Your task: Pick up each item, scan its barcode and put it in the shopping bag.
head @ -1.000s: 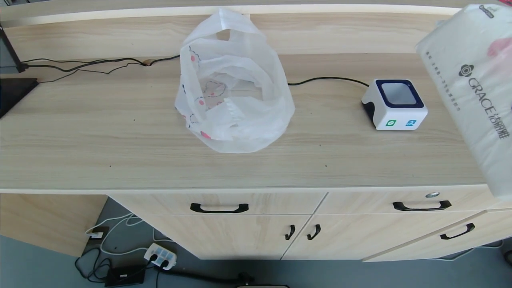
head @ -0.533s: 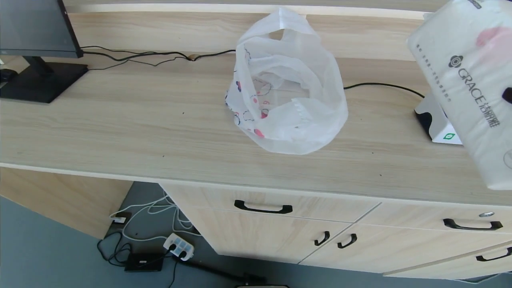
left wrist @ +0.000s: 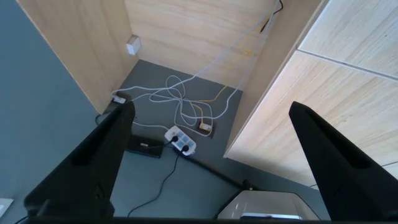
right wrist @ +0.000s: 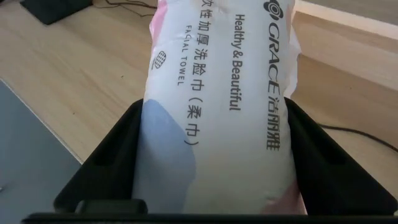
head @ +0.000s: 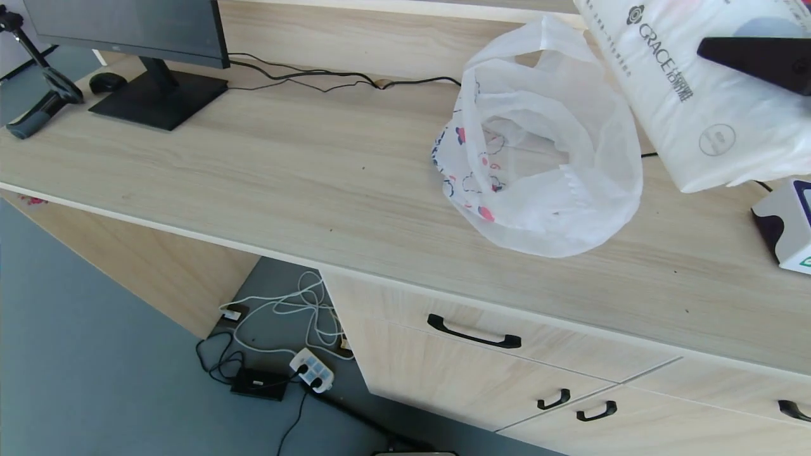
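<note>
Right gripper is clamping the facial towel pack between its 2 fingers, 1 on each long side, and is holding it in the air above the counter. Shopping bag is standing open on the counter, lower than that gripper and to its left. Scanner is sitting on the counter below the gripper. Left gripper is hanging with fingers wide apart and nothing between them, beside the cabinet, with a power strip and cables lying on the floor beyond its tips.
</note>
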